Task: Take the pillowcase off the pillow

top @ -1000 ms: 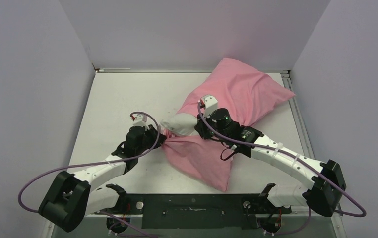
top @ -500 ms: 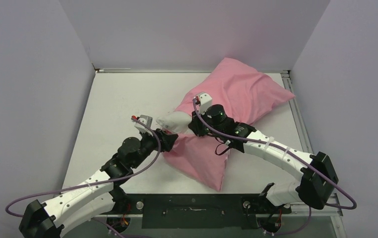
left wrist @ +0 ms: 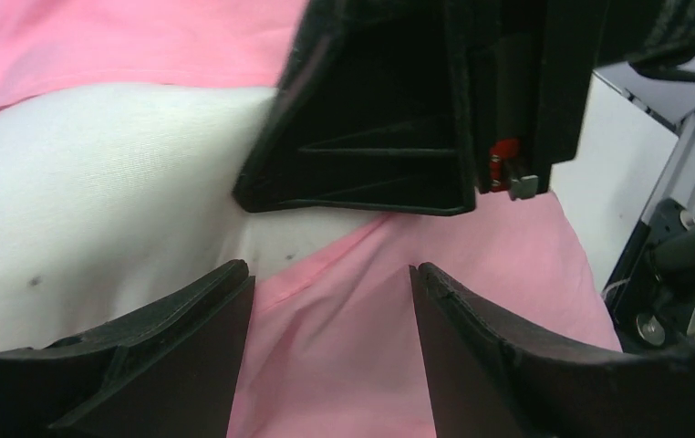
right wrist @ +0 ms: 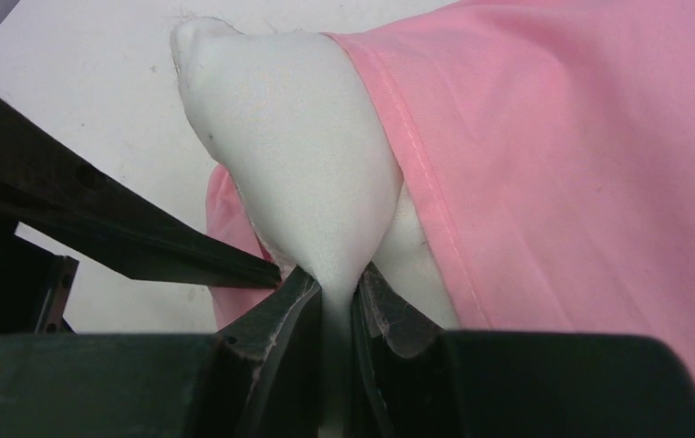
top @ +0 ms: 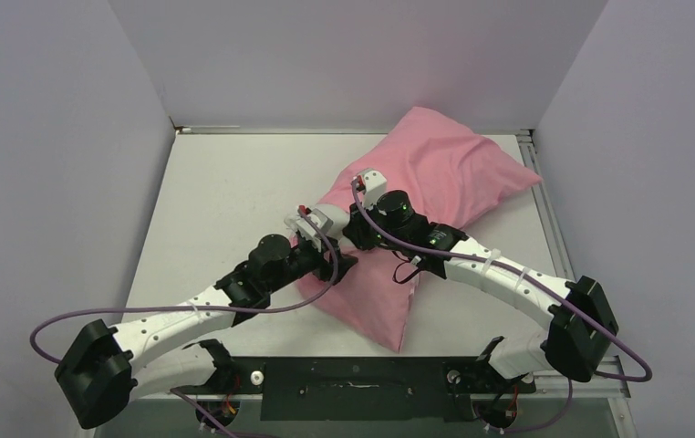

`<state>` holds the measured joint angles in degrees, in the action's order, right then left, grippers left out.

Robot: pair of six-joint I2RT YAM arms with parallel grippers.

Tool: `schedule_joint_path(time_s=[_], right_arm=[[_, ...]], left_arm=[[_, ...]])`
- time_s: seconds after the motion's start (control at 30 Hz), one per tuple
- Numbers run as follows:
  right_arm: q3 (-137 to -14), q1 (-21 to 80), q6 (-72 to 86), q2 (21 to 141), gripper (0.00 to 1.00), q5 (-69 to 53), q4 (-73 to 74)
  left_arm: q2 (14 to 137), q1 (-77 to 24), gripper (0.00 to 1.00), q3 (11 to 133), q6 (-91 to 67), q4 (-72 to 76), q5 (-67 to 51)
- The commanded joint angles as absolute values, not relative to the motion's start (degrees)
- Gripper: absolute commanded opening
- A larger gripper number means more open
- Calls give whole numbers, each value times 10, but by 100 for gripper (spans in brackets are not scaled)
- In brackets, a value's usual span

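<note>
Overall: both arms meet mid-frame in the top view, at the pillowcase's open end.
Pillowcase: pink, spread from centre to upper right of the table.
Pillow: white corner poking out — the rest covered.
Right gripper: clamped on that corner.
Left gripper: jaws apart over the pink hem — contact unclear.

- Your pillowcase was smooth pink cloth with a faint sheen.
- Your pillow was matt white fabric, finely woven.
- The fingers were matt black plastic.
- The bench looked smooth and matt.
</note>
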<state>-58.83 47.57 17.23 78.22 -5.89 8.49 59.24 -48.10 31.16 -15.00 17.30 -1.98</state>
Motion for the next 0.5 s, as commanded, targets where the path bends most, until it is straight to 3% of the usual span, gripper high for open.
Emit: schedule_joint_path(time_s=[0.0,0.17,0.33,0.47], right_arm=[[-622,476,184,765,5,-80,21],[-635,475,178,774,5,-73,21],[-655,475,166,793,5,-64,17],[-688,468,157,813,5,-50,16]], left_arm=[[619,-495,64,346,-105,231,-85],[641,-526,59,344,-95,221,-106],[642,-569,26,324,-99,229,-108],[648,-621,16,324,-88,227,-118]])
